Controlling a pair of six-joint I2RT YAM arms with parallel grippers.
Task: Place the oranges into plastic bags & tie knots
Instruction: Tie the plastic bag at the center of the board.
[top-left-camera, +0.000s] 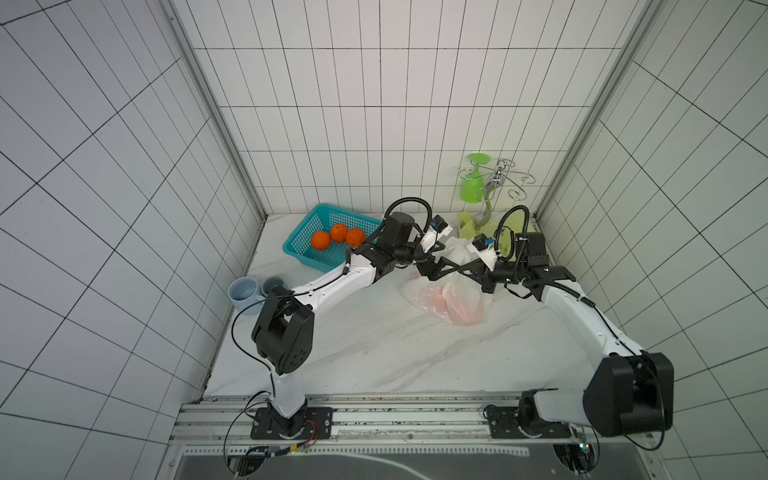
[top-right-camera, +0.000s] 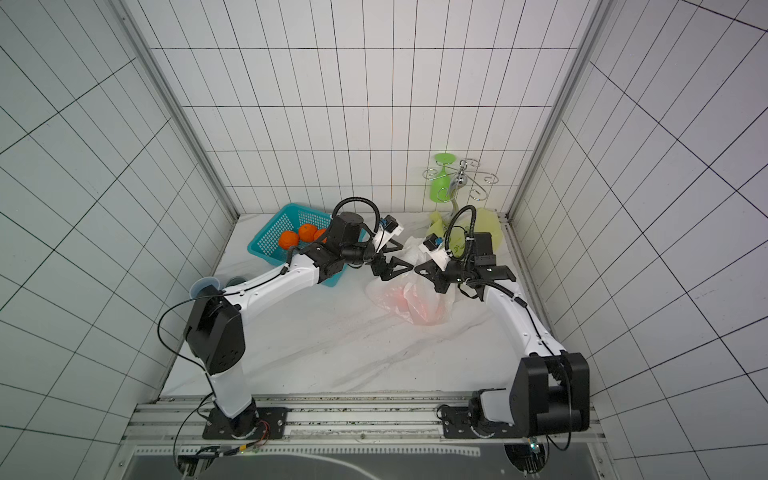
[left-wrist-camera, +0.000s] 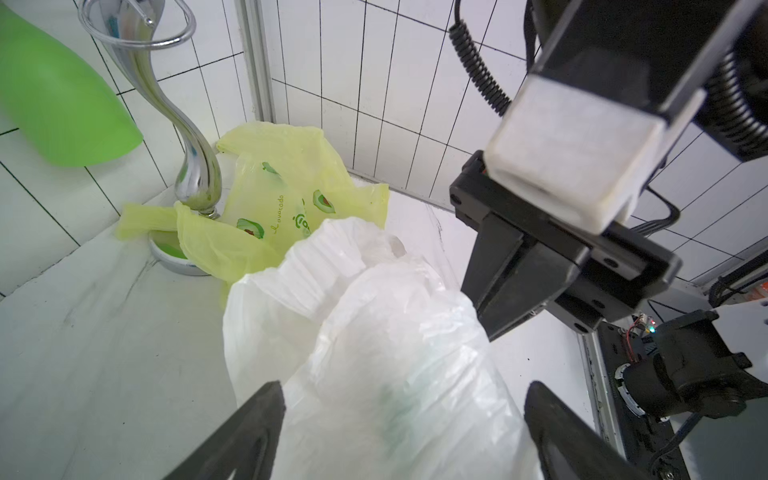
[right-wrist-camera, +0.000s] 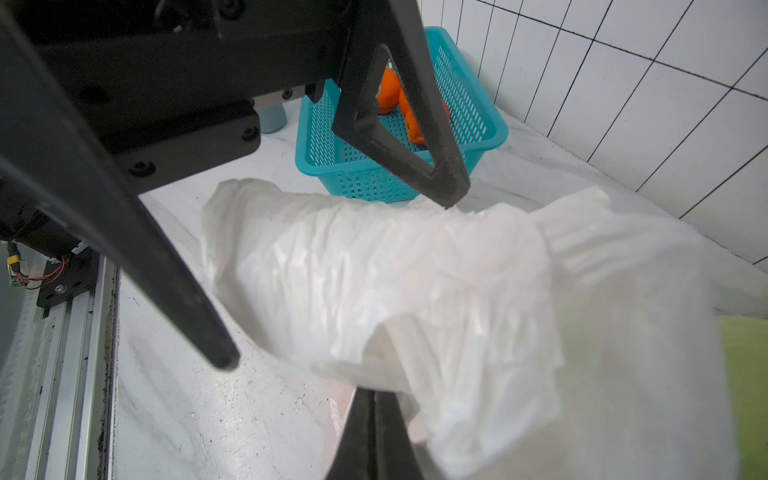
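The white plastic bag (top-left-camera: 451, 297) lies crumpled at mid-table, and an orange tint shows through it. Its gathered top (left-wrist-camera: 374, 316) rises between my left gripper's (left-wrist-camera: 405, 415) wide-apart fingers; that gripper is open, one fingertip (right-wrist-camera: 451, 195) just above the plastic. My right gripper (right-wrist-camera: 374, 392) is shut, pinching a fold of the white bag's top; both top views show its tip (top-right-camera: 417, 270) crossing the left gripper (top-right-camera: 407, 255). Three oranges (top-left-camera: 338, 233) sit in the teal basket (top-left-camera: 299, 237). The yellow-green bag (left-wrist-camera: 291, 187) lies rumpled at the back right. No knots show.
A chrome hanger stand (top-left-camera: 496, 183) holding a green plastic glass (top-left-camera: 473, 187) rises at the back right, its base partly under the yellow-green bag. Two pale blue cups (top-left-camera: 245, 291) stand by the left wall. The basket lies close behind the left arm.
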